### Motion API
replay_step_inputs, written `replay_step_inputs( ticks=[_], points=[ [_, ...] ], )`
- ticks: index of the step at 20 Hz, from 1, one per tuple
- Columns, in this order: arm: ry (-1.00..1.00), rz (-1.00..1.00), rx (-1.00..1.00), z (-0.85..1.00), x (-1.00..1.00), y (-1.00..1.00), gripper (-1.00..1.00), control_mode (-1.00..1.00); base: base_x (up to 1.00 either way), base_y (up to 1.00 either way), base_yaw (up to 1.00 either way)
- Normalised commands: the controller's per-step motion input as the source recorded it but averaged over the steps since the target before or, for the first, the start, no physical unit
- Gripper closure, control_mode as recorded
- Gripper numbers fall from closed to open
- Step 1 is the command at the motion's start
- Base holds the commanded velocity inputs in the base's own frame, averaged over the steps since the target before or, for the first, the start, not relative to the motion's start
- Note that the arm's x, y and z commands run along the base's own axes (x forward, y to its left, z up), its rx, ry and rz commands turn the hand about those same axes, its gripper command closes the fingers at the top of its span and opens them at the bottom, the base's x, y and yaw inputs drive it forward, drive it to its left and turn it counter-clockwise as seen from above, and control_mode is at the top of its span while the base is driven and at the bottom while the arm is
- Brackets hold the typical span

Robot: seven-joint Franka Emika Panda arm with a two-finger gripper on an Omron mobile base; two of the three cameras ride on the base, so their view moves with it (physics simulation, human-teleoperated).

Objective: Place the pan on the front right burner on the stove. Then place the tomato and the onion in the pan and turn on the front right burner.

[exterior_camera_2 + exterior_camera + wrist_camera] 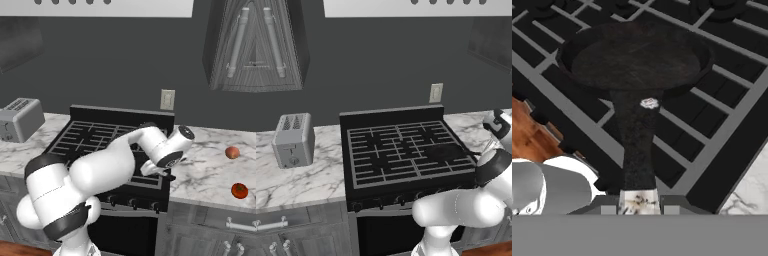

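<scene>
The black pan (637, 60) lies over the stove's (381, 165) grates at the front right burner (428, 160), its long handle (637, 145) running back to my gripper (639, 202). The gripper is shut on the end of that handle. Whether the pan rests on the grate or hangs just above it, I cannot tell. In the left base view the pan (443, 150) sits near the stove's right edge. In the right base view my gripper (166, 173) is at the stove's front right corner and my arm hides the pan. The onion (231, 152) and tomato (239, 190) lie on the right counter.
A toaster (292, 140) stands on the marble counter (306, 175) left of the stove. Knobs (132, 202) line the stove's front edge. An outlet (435, 93) is on the back wall. Dark cabinets (235, 45) hang on both sides, and a range hood is overhead.
</scene>
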Motion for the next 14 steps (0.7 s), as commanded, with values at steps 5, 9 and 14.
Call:
replay_step_inputs(
  ticks=[5, 9, 14],
  points=[
    [-0.19, 0.00, -0.15, -0.54, 0.01, 0.11, 1.00, -1.00, 0.00, 0.00, 0.00],
    [-0.17, 0.00, -0.16, -0.34, 0.05, 0.05, 1.00, -1.00, 0.00, 0.00, 0.00],
    [-0.09, 0.00, -0.13, -0.10, 0.17, 0.00, 1.00, -1.00, 0.00, 0.00, 0.00]
  ],
)
